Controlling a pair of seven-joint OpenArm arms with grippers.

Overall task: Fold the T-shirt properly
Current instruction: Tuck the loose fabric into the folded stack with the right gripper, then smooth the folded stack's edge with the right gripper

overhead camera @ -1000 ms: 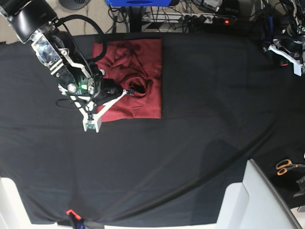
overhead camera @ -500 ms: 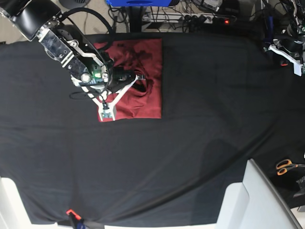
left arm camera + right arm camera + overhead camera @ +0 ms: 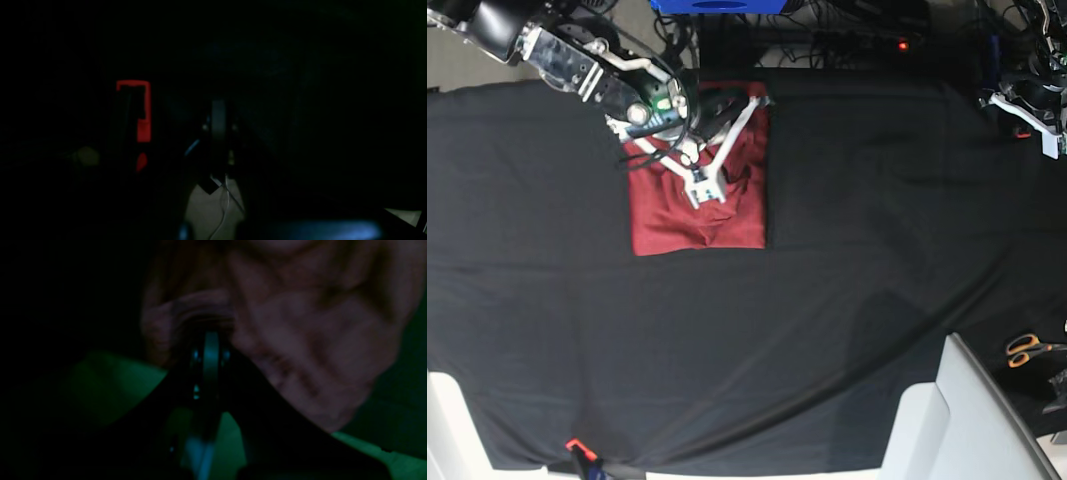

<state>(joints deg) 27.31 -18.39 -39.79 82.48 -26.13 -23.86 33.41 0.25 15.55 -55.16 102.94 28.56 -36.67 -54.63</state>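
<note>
Right claw over the folded T-shirt, left claw parked at the desk edge.
T-shirt (image 3: 697, 215) lies as a red rectangle on the black-covered desk (image 3: 857, 250), far part just left of centre, upper half rumpled. Right claw (image 3: 762, 101) sits closed at the shirt's far right corner; wrist view shows bunched red cloth right at its tip, a grip can't be confirmed. Left claw (image 3: 1049, 140) closed, holding nothing, well apart from the shirt. Orange scissors (image 3: 1030, 349) near the right edge.

T-shirt (image 3: 692, 215) plain brick-red; table cloth (image 3: 847, 300) black; scissors (image 3: 1030, 348) orange-handled.
</note>
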